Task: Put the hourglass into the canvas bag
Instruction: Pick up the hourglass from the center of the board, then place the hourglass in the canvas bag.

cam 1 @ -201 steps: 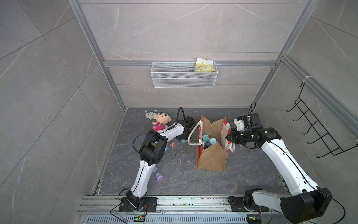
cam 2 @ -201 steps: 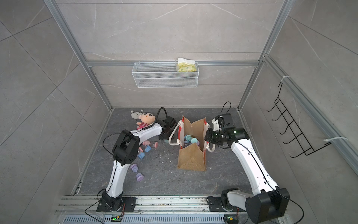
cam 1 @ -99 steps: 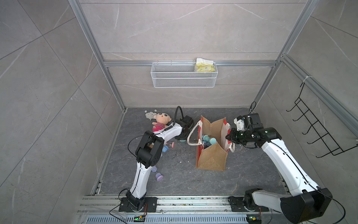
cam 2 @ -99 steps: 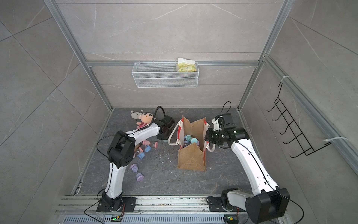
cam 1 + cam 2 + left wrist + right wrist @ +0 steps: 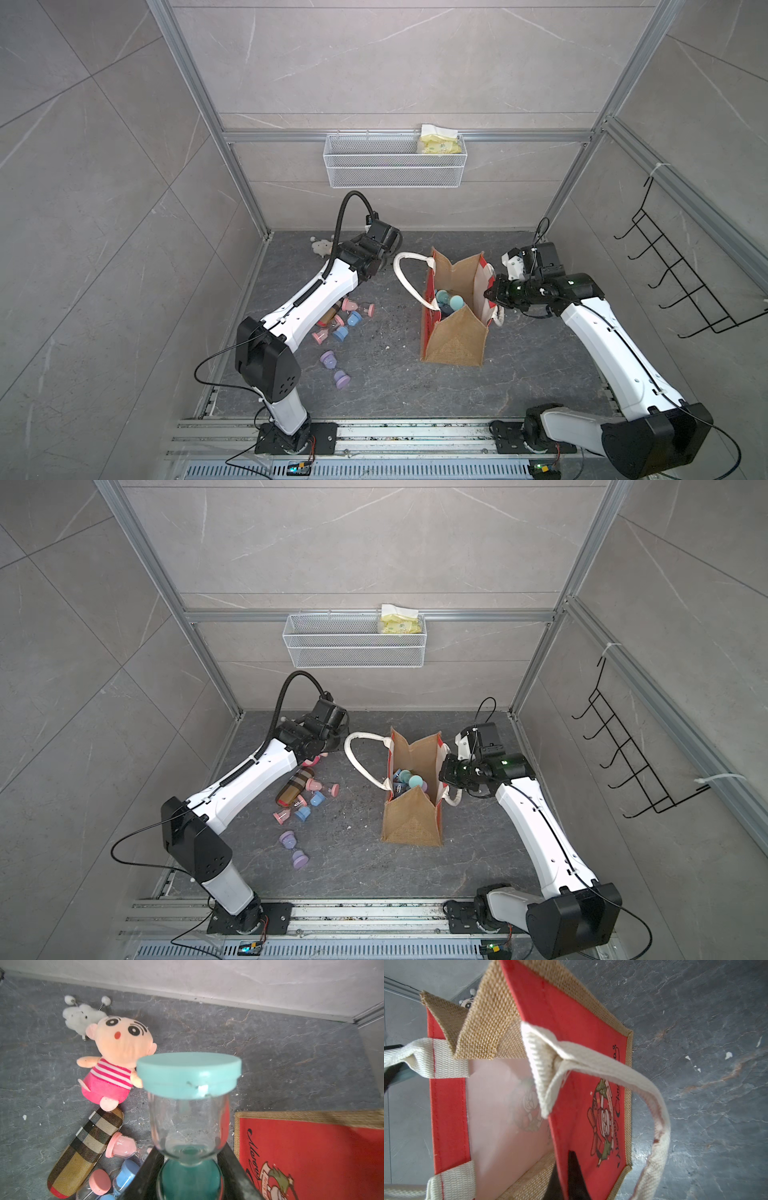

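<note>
In the left wrist view my left gripper (image 5: 190,1159) is shut on the waist of an hourglass (image 5: 189,1076) with a teal cap, clear upper bulb and teal sand below. It hangs just left of the canvas bag (image 5: 311,1147). In both top views the left gripper (image 5: 380,259) sits by the bag's white left handle (image 5: 405,274), and the held hourglass is hidden under it. The bag (image 5: 455,332) stands upright and open, with teal hourglasses (image 5: 449,300) inside. My right gripper (image 5: 491,294) is shut on the bag's red right panel (image 5: 571,1064).
Pink, blue and purple hourglasses (image 5: 332,365) lie on the floor under the left arm, beside a plaid case (image 5: 295,786). A plush doll (image 5: 122,1057) and a white plush (image 5: 83,1014) lie near the back wall. A wire basket (image 5: 395,166) hangs on that wall; a hook rack (image 5: 681,282) is on the right.
The left arm's elbow has swung toward the front left, and its gripper has risen well up, lifting the hourglass. The right arm and the bag have not moved.
</note>
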